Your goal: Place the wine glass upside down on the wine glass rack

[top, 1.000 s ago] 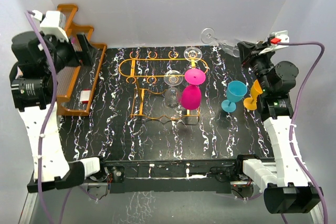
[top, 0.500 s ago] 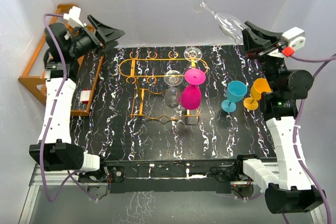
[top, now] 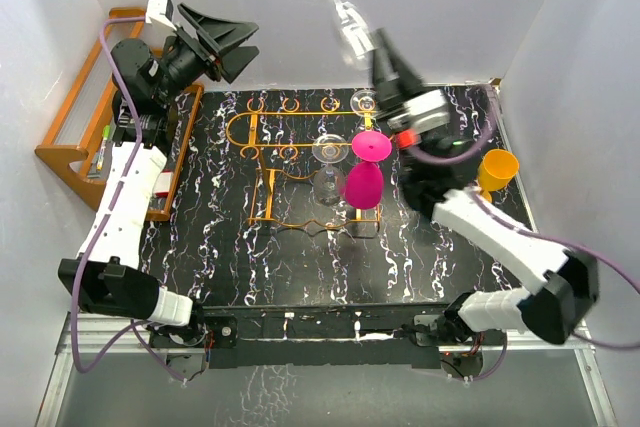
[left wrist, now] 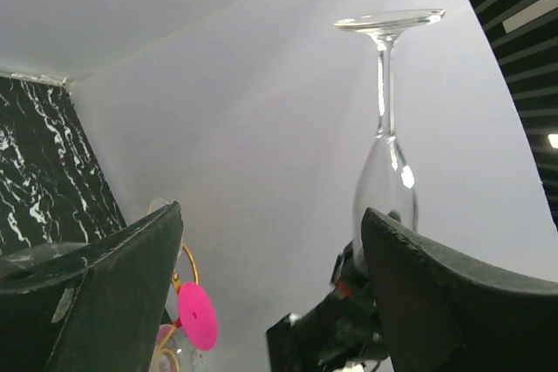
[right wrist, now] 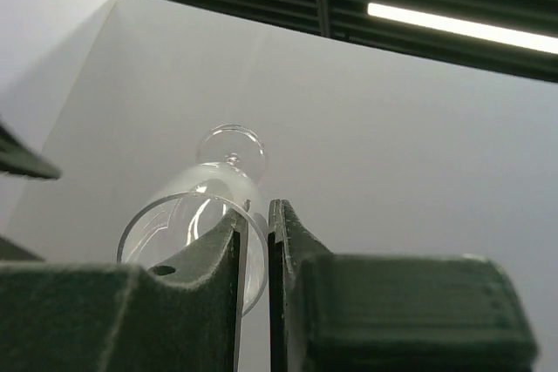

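My right gripper (top: 385,65) is shut on the rim of a clear wine glass (top: 345,19) and holds it high above the rack's back right, foot up. In the right wrist view the fingers (right wrist: 228,246) pinch the glass wall (right wrist: 187,206). The orange-gold wire rack (top: 262,139) stands mid-table with a pink glass (top: 363,185) and two clear glasses (top: 328,150) hanging upside down in it. My left gripper (top: 228,42) is open and empty, raised at the back left and facing the held glass (left wrist: 384,185); its view also shows the right gripper (left wrist: 349,328).
A brown wooden stepped rack (top: 85,137) stands at the left edge. An orange cup (top: 497,169) stands at the right behind my right arm. White walls enclose the black marbled table (top: 300,267) on three sides.
My right arm has swung left and upward with the clear glass, from the back right corner to above the rack. My left gripper has turned much further toward it.
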Tool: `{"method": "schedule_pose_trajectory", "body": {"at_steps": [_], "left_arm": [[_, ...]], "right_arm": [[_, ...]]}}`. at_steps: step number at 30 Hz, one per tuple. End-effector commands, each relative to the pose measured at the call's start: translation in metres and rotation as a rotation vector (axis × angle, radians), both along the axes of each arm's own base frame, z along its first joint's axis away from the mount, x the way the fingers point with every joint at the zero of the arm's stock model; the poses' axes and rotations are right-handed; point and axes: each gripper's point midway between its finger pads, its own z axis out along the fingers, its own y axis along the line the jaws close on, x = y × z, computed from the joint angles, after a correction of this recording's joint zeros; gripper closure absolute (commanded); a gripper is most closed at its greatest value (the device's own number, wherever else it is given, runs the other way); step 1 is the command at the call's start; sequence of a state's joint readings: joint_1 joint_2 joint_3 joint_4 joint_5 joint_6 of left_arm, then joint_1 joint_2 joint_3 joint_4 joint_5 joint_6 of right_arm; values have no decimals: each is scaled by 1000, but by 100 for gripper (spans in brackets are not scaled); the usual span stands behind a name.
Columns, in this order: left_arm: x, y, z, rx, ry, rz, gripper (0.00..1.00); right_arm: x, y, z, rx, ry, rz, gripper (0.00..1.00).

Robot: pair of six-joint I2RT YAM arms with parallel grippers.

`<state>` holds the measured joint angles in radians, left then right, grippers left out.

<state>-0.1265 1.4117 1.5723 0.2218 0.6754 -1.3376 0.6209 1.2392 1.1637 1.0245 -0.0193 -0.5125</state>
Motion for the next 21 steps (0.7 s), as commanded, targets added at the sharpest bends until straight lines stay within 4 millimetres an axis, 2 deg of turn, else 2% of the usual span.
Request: {"method": "schedule_pose_trajectory", "body": {"at_steps": [1,4,6,8,13,17,21], "left_arm": [[-21,6,54,-70,-116,11,18],[-32,6,63,-71,-147,2,19],[-33,6,61,-62,-148,1,20],[-46,8,68,-58,-180,5,22],[-44,9,68,-64,-178,18,28],[-46,10,77,-72,-208,25,29],[-43,10,76,-59,-199,29,30]], "right_arm": [[-39,-9,28,90,-229,-373,92],[-39,-4,20,121,-224,-407,92],[-38,-1,15,129,-215,-414,92],[-39,10,11,107,-212,-411,92],[-47,38,2,78,-202,-377,92],[-50,52,-4,60,-192,-357,92],[-56,70,-7,33,-190,-323,92]]}}
